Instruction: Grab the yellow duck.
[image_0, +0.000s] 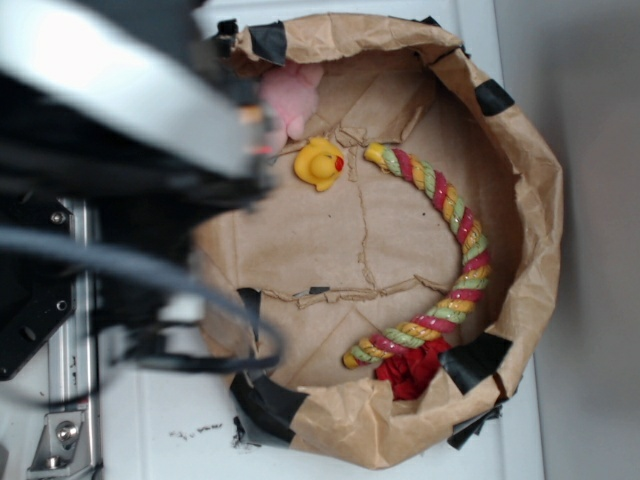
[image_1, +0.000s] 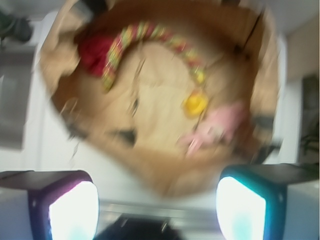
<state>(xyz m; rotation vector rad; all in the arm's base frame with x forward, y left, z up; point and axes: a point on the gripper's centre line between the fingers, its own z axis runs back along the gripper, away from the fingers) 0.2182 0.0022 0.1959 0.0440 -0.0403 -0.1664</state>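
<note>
A paper basin (image_0: 520, 170) sits on the counter (image_0: 150, 440) and holds all the toys. In the exterior view the duck (image_0: 320, 164) lies near its upper rim, with the plush bunny (image_0: 295, 95) just up-left of it and one end of the rope toy (image_0: 455, 240) just to its right. The rope curves along the right wall down to the lower rim.

Your yellow duck (image_0: 319, 164) in the paper basket (image_0: 520, 150), between pink plush (image_0: 291, 95) and striped rope (image_0: 452, 255).
</note>
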